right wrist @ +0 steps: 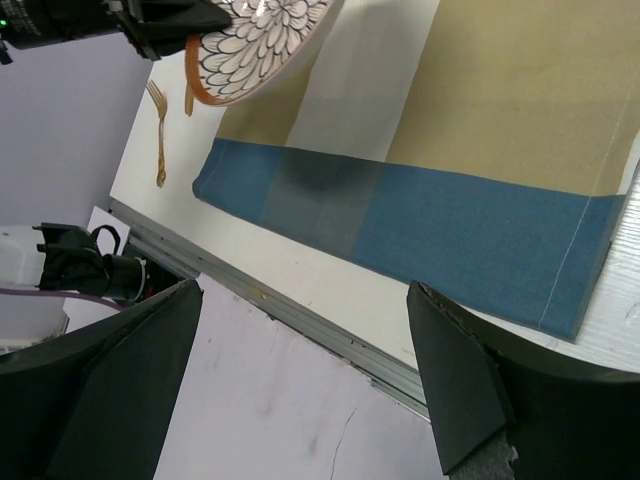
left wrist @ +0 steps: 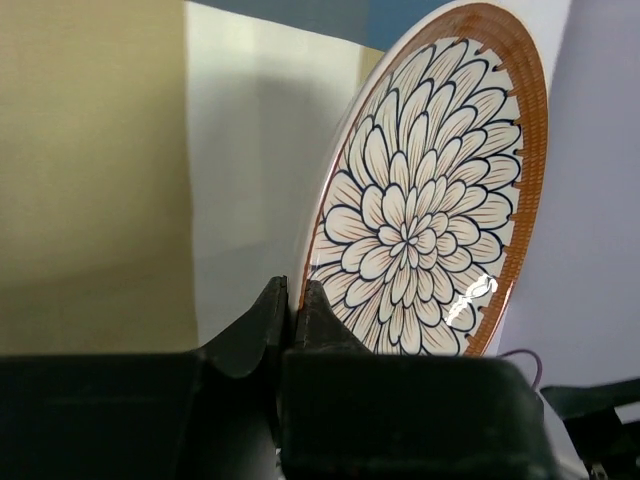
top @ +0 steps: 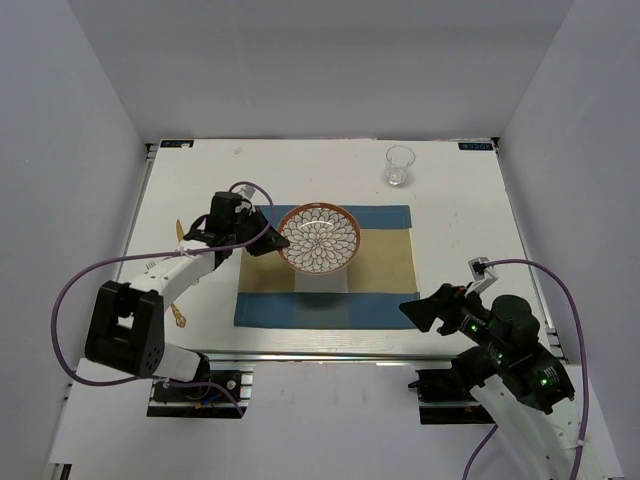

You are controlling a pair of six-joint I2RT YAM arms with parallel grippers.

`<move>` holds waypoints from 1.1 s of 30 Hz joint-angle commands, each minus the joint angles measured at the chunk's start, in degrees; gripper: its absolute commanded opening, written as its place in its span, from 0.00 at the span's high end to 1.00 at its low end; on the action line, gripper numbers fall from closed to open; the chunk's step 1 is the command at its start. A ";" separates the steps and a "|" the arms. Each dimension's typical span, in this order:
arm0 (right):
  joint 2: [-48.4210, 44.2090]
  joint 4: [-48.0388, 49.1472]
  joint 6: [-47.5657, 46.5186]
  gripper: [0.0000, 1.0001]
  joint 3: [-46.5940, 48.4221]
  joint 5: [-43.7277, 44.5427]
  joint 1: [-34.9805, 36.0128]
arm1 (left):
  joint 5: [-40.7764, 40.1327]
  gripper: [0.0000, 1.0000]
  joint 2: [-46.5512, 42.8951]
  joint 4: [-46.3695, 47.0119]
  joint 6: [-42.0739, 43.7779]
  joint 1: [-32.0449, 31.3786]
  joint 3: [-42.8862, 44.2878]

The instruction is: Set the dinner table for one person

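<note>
Left jaws: clamped on the rim of the plate, which is held tilted above the placemat.
Right jaws: spread apart, held over the placemat's near right corner.
Counter: white, seen across the middle of the top view, with the placemat laid at its centre.
Glass: stood upright at the far right of the counter.
</note>
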 commanded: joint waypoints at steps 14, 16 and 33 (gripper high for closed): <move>-1.19 -1.03 0.82 0.11 0.57 0.26 -0.28 | -2.76 1.00 1.91 13.99 0.15 -9.01 -1.80; -1.54 -1.48 0.65 0.11 0.74 0.52 -0.10 | -3.64 1.00 3.23 14.17 0.32 -9.54 -1.45; -0.84 -2.09 -0.49 0.11 1.80 0.61 -0.10 | -3.56 0.92 9.03 19.27 1.29 -10.08 -2.94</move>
